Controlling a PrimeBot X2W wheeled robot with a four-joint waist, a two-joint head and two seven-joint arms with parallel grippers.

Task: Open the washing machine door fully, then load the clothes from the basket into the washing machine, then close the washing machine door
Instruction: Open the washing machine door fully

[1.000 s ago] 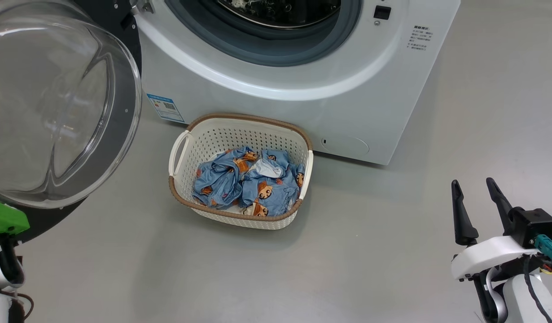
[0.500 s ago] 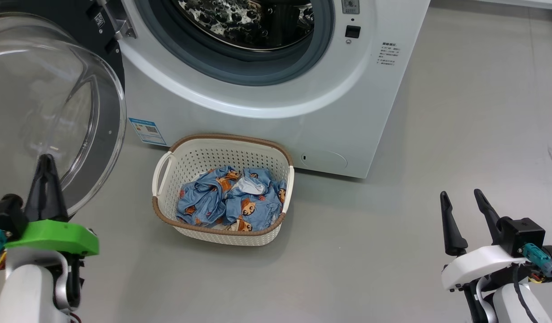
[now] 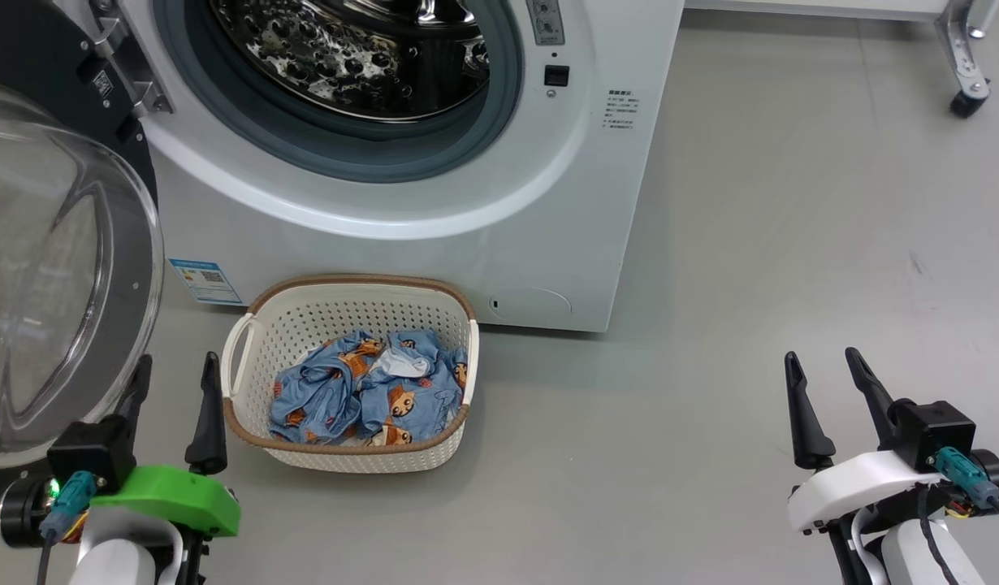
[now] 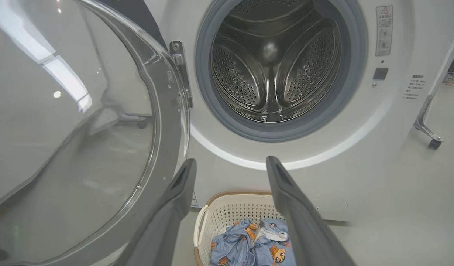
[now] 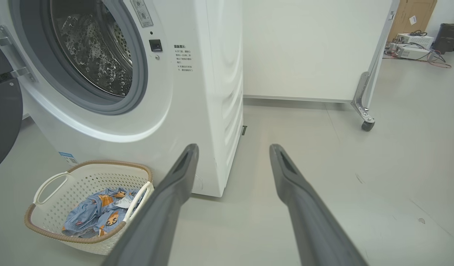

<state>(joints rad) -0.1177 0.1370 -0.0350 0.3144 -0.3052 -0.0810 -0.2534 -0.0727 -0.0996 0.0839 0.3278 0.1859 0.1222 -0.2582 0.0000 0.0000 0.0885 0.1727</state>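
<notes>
Left gripper [image 3: 179,361] spread wide, empty, just left of basket [image 3: 345,317] | right gripper [image 3: 820,357] spread, empty, well right | basket: perforated cream, woven brown rim, before washing machine [image 3: 548,203], holds crumpled blue clothes [image 3: 361,398] | washing machine door [image 3: 53,284]: bulging clear glass, open left

washing machine door [image 3: 61,268] cut by left edge, drum [image 3: 345,57] top cropped, warning print [image 3: 621,110] too small to read

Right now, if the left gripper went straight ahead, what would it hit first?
Likely the washing machine front panel below the drum opening; the left gripper aims above the basket. Depth is unclear.
</notes>
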